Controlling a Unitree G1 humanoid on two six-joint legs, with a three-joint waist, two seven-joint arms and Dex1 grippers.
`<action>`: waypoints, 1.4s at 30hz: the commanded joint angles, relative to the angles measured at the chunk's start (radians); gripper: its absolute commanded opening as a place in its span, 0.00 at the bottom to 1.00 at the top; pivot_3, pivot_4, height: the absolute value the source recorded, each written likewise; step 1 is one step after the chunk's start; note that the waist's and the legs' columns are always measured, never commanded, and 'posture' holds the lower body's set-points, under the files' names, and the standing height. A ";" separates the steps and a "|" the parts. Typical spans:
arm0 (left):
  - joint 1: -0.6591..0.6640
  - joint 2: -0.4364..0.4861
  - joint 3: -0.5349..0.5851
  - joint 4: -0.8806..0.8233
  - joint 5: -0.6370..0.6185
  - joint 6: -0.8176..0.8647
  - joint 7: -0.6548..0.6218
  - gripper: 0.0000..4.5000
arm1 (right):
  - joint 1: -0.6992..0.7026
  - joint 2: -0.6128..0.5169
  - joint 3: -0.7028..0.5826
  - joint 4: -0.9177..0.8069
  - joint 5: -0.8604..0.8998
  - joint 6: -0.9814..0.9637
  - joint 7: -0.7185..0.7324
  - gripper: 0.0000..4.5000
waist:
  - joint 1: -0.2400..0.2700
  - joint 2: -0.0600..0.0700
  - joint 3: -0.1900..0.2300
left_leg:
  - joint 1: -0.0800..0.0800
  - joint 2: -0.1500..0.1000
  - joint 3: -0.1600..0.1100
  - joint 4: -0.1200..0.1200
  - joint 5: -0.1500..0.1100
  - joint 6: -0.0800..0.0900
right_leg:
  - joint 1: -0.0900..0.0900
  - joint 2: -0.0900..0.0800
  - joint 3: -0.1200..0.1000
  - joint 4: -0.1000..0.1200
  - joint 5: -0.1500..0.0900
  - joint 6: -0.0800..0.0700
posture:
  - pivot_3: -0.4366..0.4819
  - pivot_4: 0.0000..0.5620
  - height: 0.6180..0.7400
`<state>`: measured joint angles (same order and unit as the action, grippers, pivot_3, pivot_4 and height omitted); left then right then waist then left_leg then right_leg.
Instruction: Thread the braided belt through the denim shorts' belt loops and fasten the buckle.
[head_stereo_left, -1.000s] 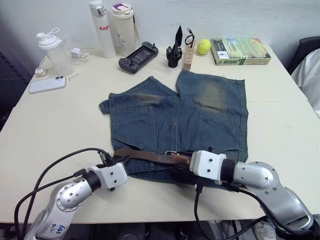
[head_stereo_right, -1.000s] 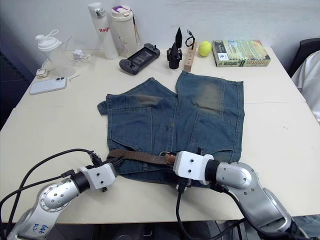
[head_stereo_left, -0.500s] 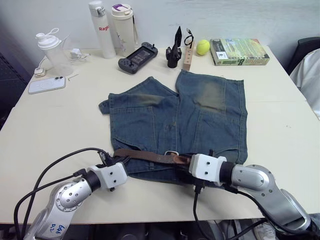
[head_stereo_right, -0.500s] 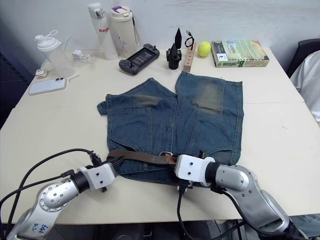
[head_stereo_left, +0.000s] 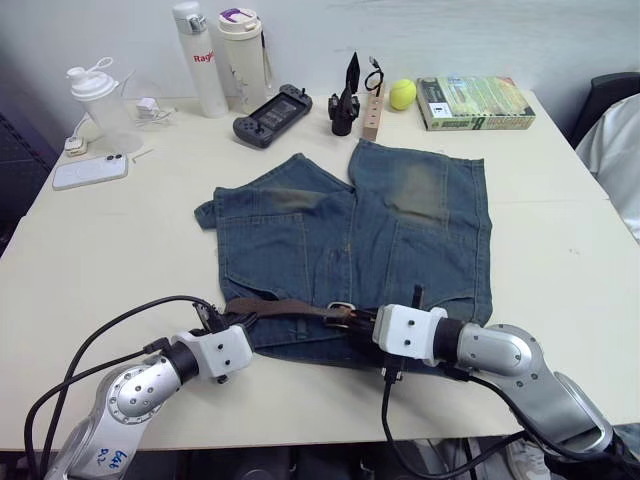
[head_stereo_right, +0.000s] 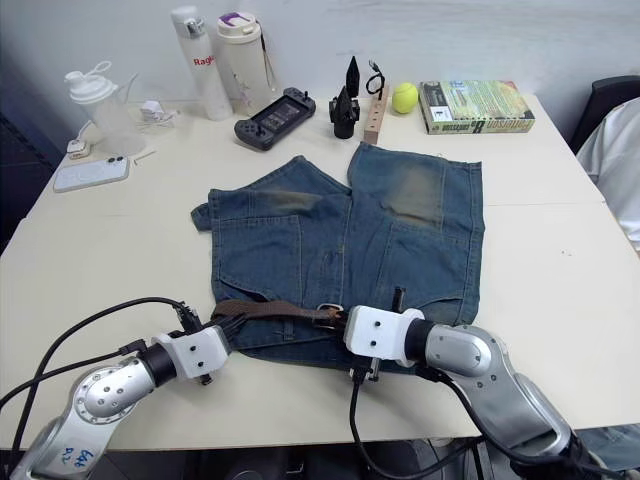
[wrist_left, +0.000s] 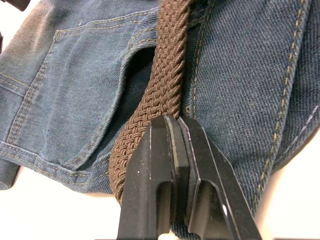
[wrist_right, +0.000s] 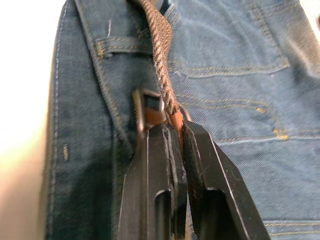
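Observation:
The denim shorts (head_stereo_left: 400, 230) lie flat on the table with the waistband toward me. The braided belt (head_stereo_left: 285, 309) runs along the left half of that waistband between my two grippers. My left gripper (head_stereo_left: 222, 318) sits at the belt's left end, its fingers (wrist_left: 150, 150) shut against the brown weave (wrist_left: 167, 65). My right gripper (wrist_right: 172, 127) is shut on the belt's tan part, right next to the silver buckle (wrist_right: 146, 107). A belt loop (wrist_right: 122, 46) shows beside the strap; I cannot tell whether the belt passes under it.
Along the far edge stand a shaker (head_stereo_left: 95, 95), two tall bottles (head_stereo_left: 190, 55), a game controller (head_stereo_left: 270, 102), a black gadget (head_stereo_left: 345, 100), a wooden block (head_stereo_left: 373, 110), a tennis ball (head_stereo_left: 402, 94) and a book (head_stereo_left: 475, 102). A phone (head_stereo_left: 90, 170) lies far left. Black cables (head_stereo_left: 110, 340) trail from my arms.
The whole view has shifted slightly. My right gripper has closed on the belt near the buckle. The left gripper has stayed put.

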<state>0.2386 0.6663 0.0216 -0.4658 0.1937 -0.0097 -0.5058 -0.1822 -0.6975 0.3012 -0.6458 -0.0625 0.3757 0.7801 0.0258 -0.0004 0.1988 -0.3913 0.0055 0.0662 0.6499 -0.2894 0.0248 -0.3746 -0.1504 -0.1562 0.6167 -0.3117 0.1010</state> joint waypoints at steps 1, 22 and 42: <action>0.042 0.027 0.075 -0.060 -0.122 0.015 -0.082 0.41 | -0.054 -0.020 -0.014 0.026 -0.037 -0.143 0.008 0.00 | -0.002 0.000 0.000 | 0.000 0.000 0.000 0.000 0.000 0.000 | 0.000 0.000 0.000 0.000 0.000 0.000 | 0.48 0.27 0.81; 0.018 -0.096 0.173 -0.090 -2.165 0.620 0.588 0.60 | -0.196 0.145 0.051 0.386 -0.371 -0.802 -0.276 0.00 | -0.002 -0.003 0.000 | 0.001 0.002 -0.001 0.012 -0.001 -0.001 | 0.004 0.005 0.014 0.006 -0.001 -0.001 | 0.48 0.27 0.81; -0.176 -0.436 0.160 -0.036 -2.166 0.678 0.953 0.43 | -0.178 0.156 0.037 0.388 -0.374 -0.820 -0.259 0.00 | -0.001 -0.007 -0.001 | 0.001 0.005 0.002 0.014 -0.001 -0.001 | 0.004 0.016 0.022 0.004 -0.002 -0.001 | 0.48 0.27 0.81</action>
<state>0.0779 0.2346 0.1770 -0.4841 -1.9592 0.6576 0.4457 -0.3664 -0.5439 0.3528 -0.2275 -0.4475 -0.4369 0.5204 0.0247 -0.0069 0.1975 -0.3899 0.0104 0.0678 0.6638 -0.2907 0.0234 -0.3707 -0.1348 -0.1344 0.6207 -0.3134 0.0998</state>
